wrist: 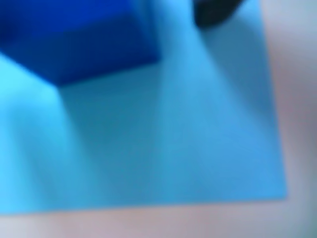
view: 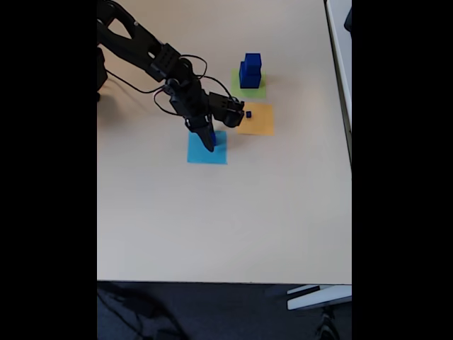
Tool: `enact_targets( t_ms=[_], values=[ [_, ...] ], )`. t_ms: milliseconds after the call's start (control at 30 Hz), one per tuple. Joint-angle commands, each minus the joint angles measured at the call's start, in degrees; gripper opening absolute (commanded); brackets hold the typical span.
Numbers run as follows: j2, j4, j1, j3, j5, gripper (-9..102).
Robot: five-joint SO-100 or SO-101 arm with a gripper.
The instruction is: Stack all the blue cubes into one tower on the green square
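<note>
Fixed view shows you the tool [view: 211, 144] down over the light blue square [view: 207, 153], arm reaching in from 11 o'clock. A blue cube [view: 214, 138] sits at the fingers on that square; whether it is gripped or the jaws are merely around it, you cannot tell. The tower [view: 250, 70], two cubes stacked, stands on the green square [view: 257, 91] at 1 o'clock of the tool. A tiny cube [view: 248, 113] rests on the orange square [view: 259, 122] between them. In the wrist view, blurred, a cube [wrist: 84, 44] fills 11 o'clock, resting on the light blue square [wrist: 173, 148], pale counter [wrist: 297, 99] beyond.
</note>
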Motion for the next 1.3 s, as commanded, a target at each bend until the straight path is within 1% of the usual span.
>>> enact_targets(
  t_ms=[0, 67, 233, 500, 600, 700, 867, 967, 1133, 1267],
  values=[
    [5.5, -1.1, 0.4, -0.3, -0.8, 19],
    [5.5, -1.1, 0.5, -0.3, -1.0, 15],
    [5.5, -1.1, 0.5, -0.2, -1.1, 0],
    [6.1, -0.7, -0.6, -1.4, -1.2, 0],
    [6.2, 2.0, -1.8, -5.1, -0.5, 0],
    [7.6, 3.7, -3.3, -8.0, 2.1, 0],
    [8.1, 11.5, -6.2, -17.7, 6.7, 0],
    [7.2, 14.5, -7.8, -22.2, 9.6, 0],
    [5.5, 17.4, -11.0, -27.3, 14.0, 0],
    [4.7, 17.4, -14.7, -27.9, 19.8, 0]
  ],
)
